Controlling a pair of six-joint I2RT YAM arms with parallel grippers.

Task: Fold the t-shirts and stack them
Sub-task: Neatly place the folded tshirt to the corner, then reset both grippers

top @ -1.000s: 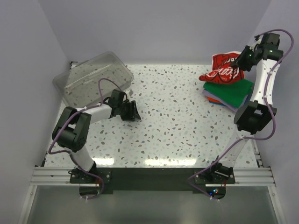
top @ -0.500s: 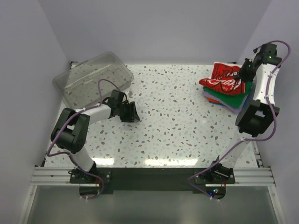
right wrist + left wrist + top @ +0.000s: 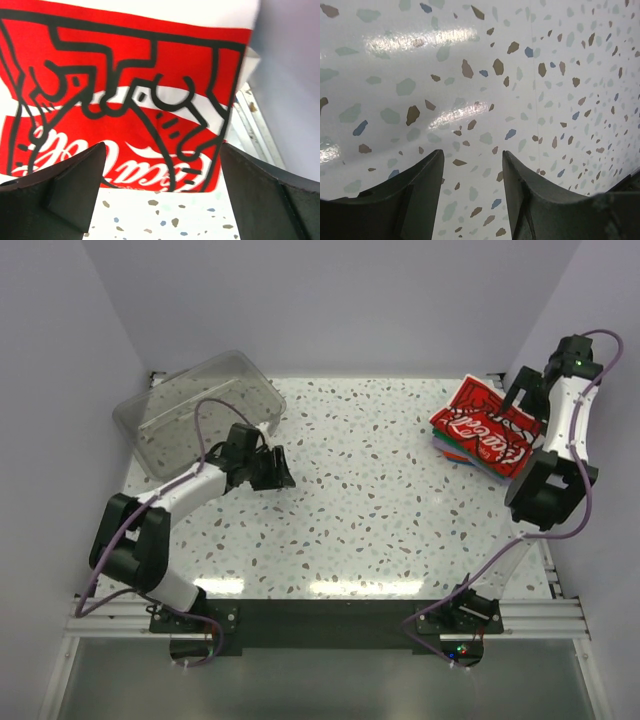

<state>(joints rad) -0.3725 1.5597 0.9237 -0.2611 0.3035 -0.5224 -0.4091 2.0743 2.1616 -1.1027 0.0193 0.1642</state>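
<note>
Top external: red-print t-shirt laid atop folded stack, far-right corner of worktop, topping the pile; right jaws released wide above it; left jaws parted, empty.

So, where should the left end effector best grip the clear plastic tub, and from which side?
Probably the thin rim at the near right corner of the clear plastic tub, coming from the middle of the table, where the open left end effector is. The tub looks too wide to span; its rim fits between the jaws.
</note>
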